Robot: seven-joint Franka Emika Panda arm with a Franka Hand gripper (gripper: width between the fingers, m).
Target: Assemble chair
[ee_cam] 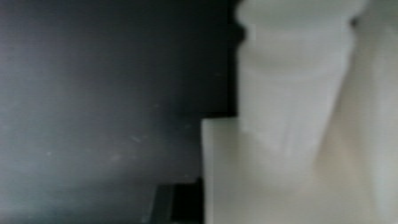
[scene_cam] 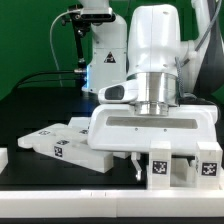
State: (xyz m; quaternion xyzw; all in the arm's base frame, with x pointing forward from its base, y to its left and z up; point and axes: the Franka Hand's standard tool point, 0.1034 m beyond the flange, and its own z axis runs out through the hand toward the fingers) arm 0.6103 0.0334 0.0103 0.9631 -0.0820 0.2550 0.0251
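Firstly, found the chair pieces (scene_cam: 90, 155) lying as loose white parts on the black table (scene_cam: 100, 182), not joined into a chair. Logged a cluster of flat slabs (scene_cam: 55, 148) with black-and-white square tags toward the exterior view's left, touching or overlapping one another. Logged a separate blocky piece (scene_cam: 182, 172) toward the exterior view's right, standing on the table with two square tags facing the camera. Saw in the wrist view, badly blurred, a rounded white post (ee_cam: 285, 70) very close to the lens and a flat white slab edge (ee_cam: 294, 175) beside or beneath it; could not tell which, nor match either to a part in the exterior view. Placed the gripper (scene_cam: 143, 160) low over the table, astride the blocky piece's left side, its tips mostly hidden under the wide white hand. Took the pincer as still closing, tips slightly apart around part of the blocky piece; could not tell if it was yet pinched between them. Noted the white arm (scene_cam: 158, 50) upright above the hand, with a silver flange (scene_cam: 152, 92) pointing down at a tilt. Noted behind it a green backdrop (scene_cam: 30, 40) and, toward the exterior view's left, a second white apparatus (scene_cam: 100, 45) partly hidden by the arm. Noted a pale strip (scene_cam: 110, 210) along the near edge of the table, too plain to identify.
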